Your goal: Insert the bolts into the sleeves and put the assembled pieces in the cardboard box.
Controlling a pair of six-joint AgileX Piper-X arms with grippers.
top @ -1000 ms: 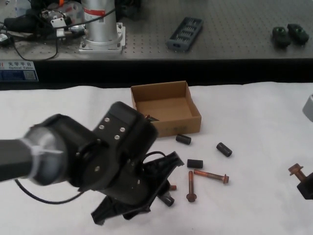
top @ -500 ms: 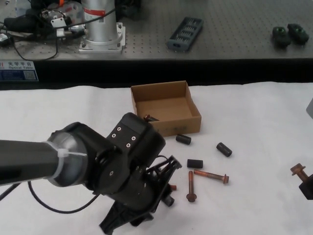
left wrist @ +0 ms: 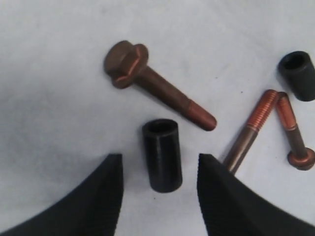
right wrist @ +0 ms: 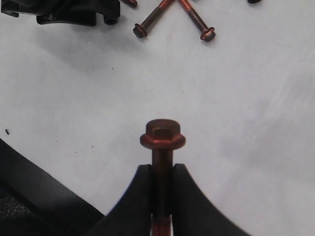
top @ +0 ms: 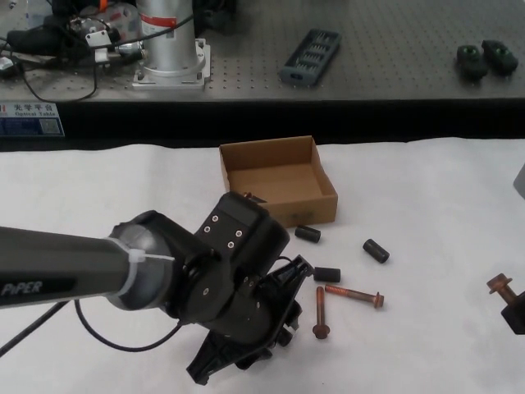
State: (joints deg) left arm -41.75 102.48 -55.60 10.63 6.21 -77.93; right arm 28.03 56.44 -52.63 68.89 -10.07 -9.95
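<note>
Swinging across the table point(top: 426, 189) over the last second, the left arm point(top: 213, 279) has carried its wrist from farther left in toward the scatter of loose parts and now hangs low over them. The left gripper point(left wrist: 158, 167) is spread wide, holding nothing, with a finger on either side of a black sleeve point(left wrist: 162, 155) that lies on its side on the white cloth, apart from both fingers. A loose bolt point(left wrist: 157, 86) lies just beyond the sleeve's open end, close to it, so a sloppy closing could nudge it.

The right gripper point(right wrist: 162, 169) has not shifted at the table's right edge. It is clamped on the shank of a copper bolt point(right wrist: 162, 135) with the hex head sticking out past the fingertips, waiting for a partner.

The change reads as lining-up done, with the squeeze on the sleeve as the likely next step before it is brought to the held bolt. Three more sleeves point(top: 308, 233) and two crossed bolts point(top: 353, 294) remain on the cloth near the cardboard box point(top: 303, 209), which sits well behind the left arm — most of the task is still ahead.
</note>
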